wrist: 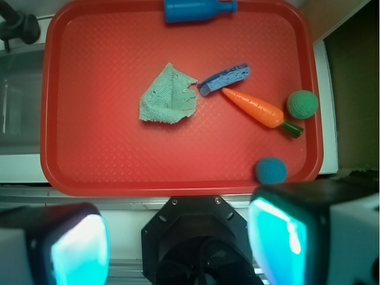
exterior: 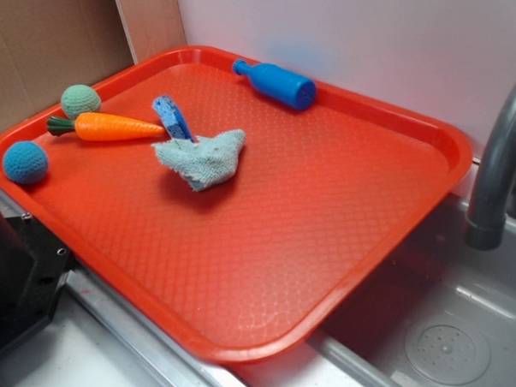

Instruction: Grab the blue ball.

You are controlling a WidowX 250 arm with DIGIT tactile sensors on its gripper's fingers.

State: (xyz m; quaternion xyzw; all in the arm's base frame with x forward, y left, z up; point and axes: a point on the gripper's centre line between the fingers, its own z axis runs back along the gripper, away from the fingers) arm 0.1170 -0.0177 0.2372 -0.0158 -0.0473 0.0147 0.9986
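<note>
The blue ball [exterior: 25, 162] is a small teal-blue knitted ball in the near left corner of the red tray [exterior: 324, 248]. In the wrist view the ball [wrist: 271, 170] lies at the tray's near right corner, just above my right finger pad [wrist: 279, 237]. My gripper [wrist: 178, 243] is open and empty, high above the counter edge in front of the tray [wrist: 89, 148]. The gripper does not show in the exterior view.
On the tray lie a pale green knitted ball [exterior: 80, 100], a toy carrot [exterior: 115, 127], a blue sponge strip [exterior: 173, 117], a green cloth [exterior: 204, 157] and a blue plastic bottle [exterior: 276, 83]. A grey faucet [exterior: 500, 153] and a sink [exterior: 440, 330] stand to the right. The robot base [wrist: 196, 237] is below me.
</note>
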